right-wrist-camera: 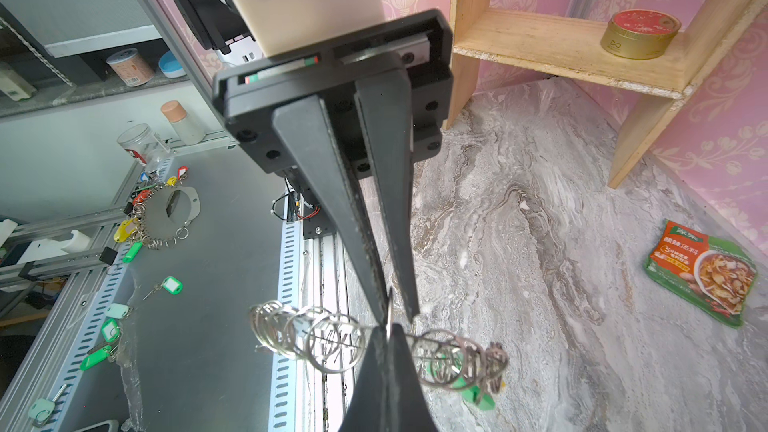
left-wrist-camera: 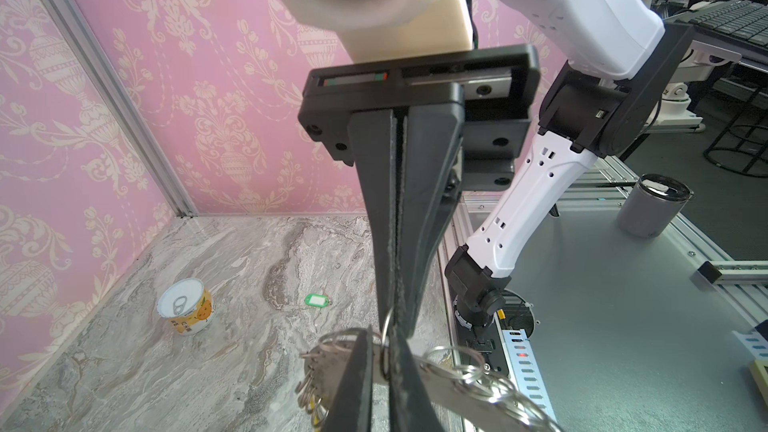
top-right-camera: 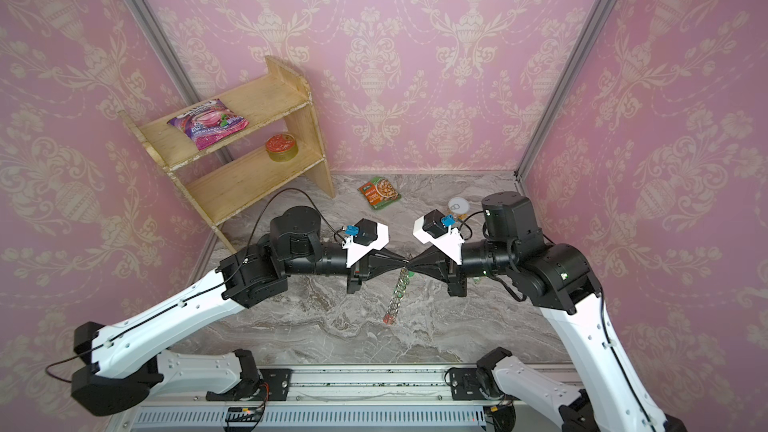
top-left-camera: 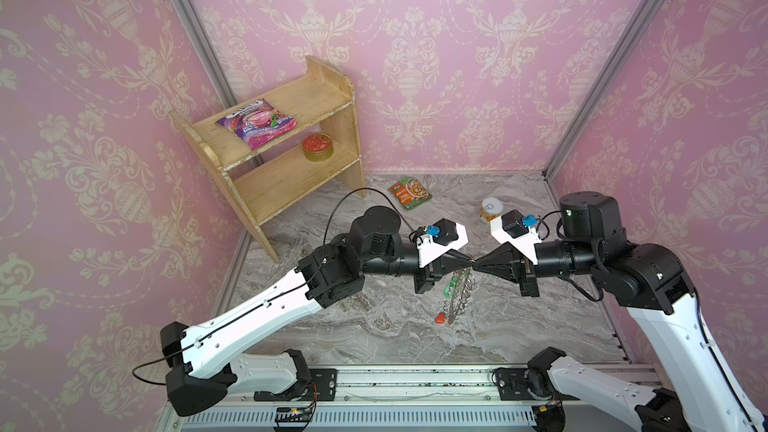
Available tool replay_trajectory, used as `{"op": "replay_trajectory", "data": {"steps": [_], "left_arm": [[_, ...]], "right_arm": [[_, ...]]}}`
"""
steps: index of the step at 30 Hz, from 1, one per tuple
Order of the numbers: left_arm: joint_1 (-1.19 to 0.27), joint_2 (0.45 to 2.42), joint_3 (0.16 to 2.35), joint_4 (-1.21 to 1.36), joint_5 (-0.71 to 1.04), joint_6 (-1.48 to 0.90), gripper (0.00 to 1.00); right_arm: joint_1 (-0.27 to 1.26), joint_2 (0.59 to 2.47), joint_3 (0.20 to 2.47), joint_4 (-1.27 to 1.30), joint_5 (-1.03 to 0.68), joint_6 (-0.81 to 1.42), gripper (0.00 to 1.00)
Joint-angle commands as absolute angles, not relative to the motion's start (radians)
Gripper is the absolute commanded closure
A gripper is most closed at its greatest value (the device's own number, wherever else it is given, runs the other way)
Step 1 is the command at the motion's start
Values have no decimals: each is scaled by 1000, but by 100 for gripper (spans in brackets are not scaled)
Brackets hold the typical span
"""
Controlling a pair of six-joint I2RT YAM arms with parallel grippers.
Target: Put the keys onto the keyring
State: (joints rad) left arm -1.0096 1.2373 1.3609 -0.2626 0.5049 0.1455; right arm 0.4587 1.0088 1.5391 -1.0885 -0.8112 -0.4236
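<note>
keyring held mid-air over grey marble tabletop; pink damask walls
left gripper pinched on it; right gripper clamped tight on it, tip to tip

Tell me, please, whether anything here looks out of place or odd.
One green key lies alone on the marble table, near the can and apart from the keyring. The keyring is held up on edge where the left gripper and right gripper meet tip to tip.

Keyring hangs mid-scene; shelf, packet, can line the back; front floor open.
</note>
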Motion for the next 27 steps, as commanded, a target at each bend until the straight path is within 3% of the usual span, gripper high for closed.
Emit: {"op": "replay_trajectory", "data": {"steps": [1,6,22,27], "left_arm": [[-1006,1233,1391,-269,527,155,87],[-1006,1229,1393,-265,528,155,85],[-1006,1221,1391,-259,549,137,92],[-1006,1220,1391,-264,554,133,99]], "right_arm": [[466,1009,1569,-1073,-829,-444,100],[467,1011,1568,-1074,-824,-445,100],[467,1010,1572,-1075,-809,-445,100],[466,1009,1572,-1074,-808,-445,100]]}}
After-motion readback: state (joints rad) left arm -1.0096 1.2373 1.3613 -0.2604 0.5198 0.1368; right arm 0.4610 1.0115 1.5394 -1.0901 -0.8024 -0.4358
